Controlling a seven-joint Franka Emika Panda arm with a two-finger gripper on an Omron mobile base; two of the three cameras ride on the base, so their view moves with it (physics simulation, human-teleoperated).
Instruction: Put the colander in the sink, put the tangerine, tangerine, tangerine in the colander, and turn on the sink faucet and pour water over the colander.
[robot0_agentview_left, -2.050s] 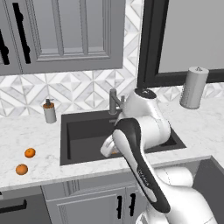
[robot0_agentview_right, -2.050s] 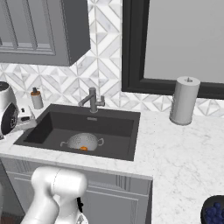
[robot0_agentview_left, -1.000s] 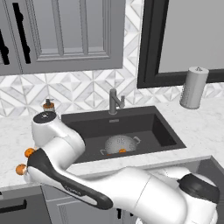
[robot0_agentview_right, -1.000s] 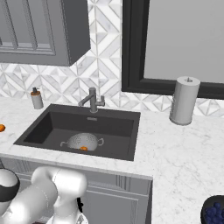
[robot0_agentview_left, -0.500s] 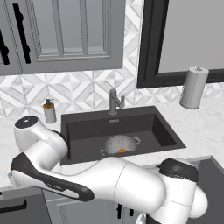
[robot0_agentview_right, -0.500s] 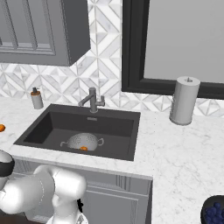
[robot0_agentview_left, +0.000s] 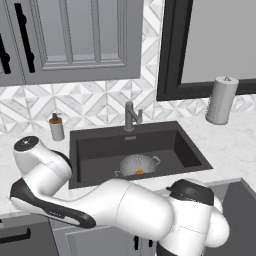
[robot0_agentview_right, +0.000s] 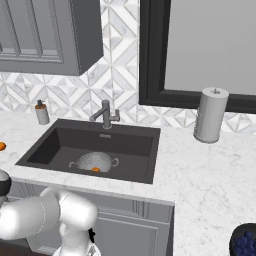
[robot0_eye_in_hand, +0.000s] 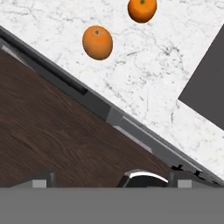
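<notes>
The colander (robot0_agentview_left: 136, 164) (robot0_agentview_right: 95, 161) sits on the floor of the sink (robot0_agentview_left: 100, 150) (robot0_agentview_right: 50, 145), with one tangerine (robot0_agentview_left: 140, 172) (robot0_agentview_right: 95, 169) lying in it. Two more tangerines (robot0_eye_in_hand: 97, 42) (robot0_eye_in_hand: 142, 8) rest on the marble counter left of the sink; one of them (robot0_agentview_right: 1, 146) shows at the frame's left edge. My gripper (robot0_eye_in_hand: 111, 183) hangs open over the counter's front edge, short of the nearer fruit, with nothing between its fingers. The sink faucet (robot0_agentview_left: 131, 116) (robot0_agentview_right: 105, 114) stands behind the basin, and no water runs from it.
A soap bottle (robot0_agentview_left: 56, 127) (robot0_agentview_right: 42, 113) stands at the back left of the sink. A paper towel roll (robot0_agentview_left: 221, 100) (robot0_agentview_right: 210, 115) is on the right counter. A bowl of blueberries (robot0_agentview_right: 245, 242) sits at the near right. Below the counter edge lies wooden floor (robot0_eye_in_hand: 57, 140).
My arm has swung from above the sink far out to the left, over the counter where the loose tangerines lie, and now covers them in the left base view. The gripper stays open.
</notes>
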